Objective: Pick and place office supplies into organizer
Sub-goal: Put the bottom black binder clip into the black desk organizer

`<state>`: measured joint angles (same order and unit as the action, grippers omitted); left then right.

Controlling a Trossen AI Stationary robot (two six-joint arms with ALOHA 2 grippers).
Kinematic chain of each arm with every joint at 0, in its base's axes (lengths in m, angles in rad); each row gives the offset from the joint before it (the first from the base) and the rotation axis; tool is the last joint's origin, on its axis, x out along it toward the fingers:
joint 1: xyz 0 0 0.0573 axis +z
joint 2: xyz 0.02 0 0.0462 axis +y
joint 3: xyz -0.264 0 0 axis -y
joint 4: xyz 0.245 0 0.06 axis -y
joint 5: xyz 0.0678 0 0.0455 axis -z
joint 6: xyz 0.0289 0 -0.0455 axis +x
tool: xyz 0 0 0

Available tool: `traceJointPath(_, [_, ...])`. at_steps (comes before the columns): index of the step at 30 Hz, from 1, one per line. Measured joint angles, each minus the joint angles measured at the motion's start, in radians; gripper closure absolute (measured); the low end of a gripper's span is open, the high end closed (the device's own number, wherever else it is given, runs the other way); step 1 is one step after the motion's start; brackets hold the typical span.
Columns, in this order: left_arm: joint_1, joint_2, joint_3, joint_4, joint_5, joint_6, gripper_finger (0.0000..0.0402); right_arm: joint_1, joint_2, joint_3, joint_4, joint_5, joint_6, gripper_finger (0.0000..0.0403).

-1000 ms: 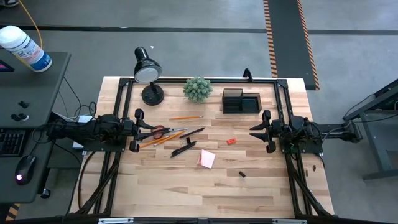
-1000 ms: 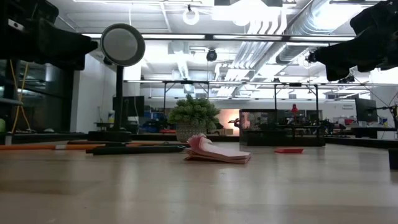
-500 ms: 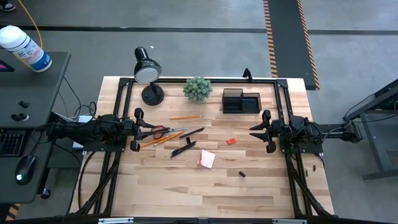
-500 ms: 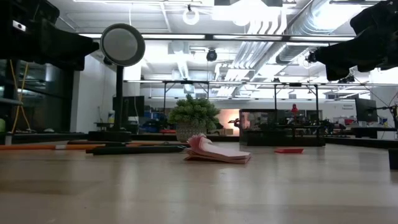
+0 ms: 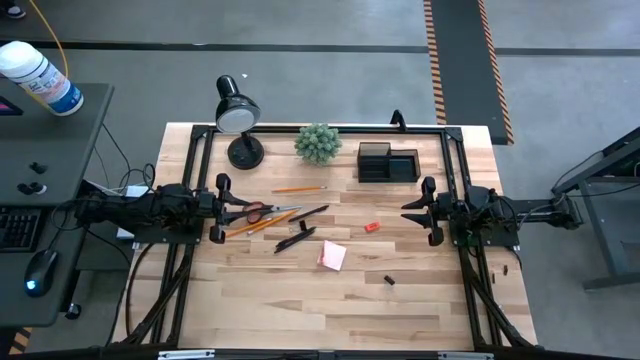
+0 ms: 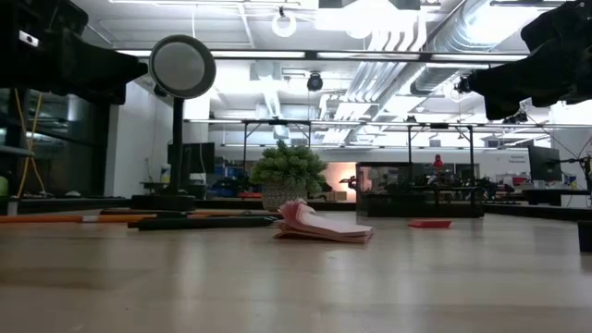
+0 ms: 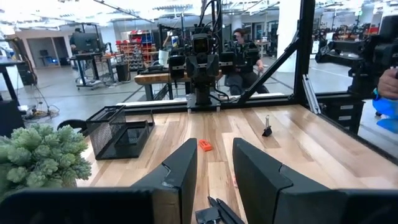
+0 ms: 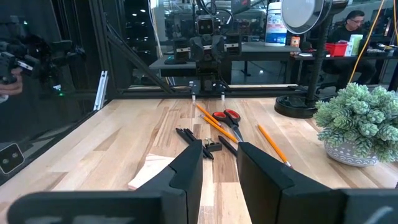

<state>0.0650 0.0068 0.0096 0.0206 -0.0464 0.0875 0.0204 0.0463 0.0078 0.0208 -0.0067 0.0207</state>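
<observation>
Left claw (image 5: 216,209) (empty, parted) faces the scissors (image 5: 256,211) just beside.

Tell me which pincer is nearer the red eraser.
Right. The right pincer sits just beyond the eraser, on its right side in the overhead view. The left pincer waits across the table by the scissors, with pens and pencils between.

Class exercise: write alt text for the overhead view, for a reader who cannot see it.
Seen from above, office supplies lie scattered on a wooden table: red-handled scissors, pencils, pens, a pink sticky-note pad and a red eraser. The left gripper and right gripper wait at either side, empty. A black organizer stands at the back.
</observation>
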Motion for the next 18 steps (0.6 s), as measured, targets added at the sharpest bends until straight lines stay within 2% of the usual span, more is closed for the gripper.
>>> traceJointPath(5, [0.000,0.000,0.000,0.009,-0.049,0.151,0.0311,0.000,0.000,0.000,0.000,0.000,-0.002,0.0311])
traceJointPath(10, [0.000,0.011,0.000,0.009,-0.052,0.334,0.0311,0.000,0.000,0.000,0.001,0.003,-0.031,0.0311])
traceJointPath(18, [0.000,0.011,0.000,0.009,-0.040,0.301,0.0311,0.000,0.000,0.000,0.001,-0.023,-0.029,0.0311])
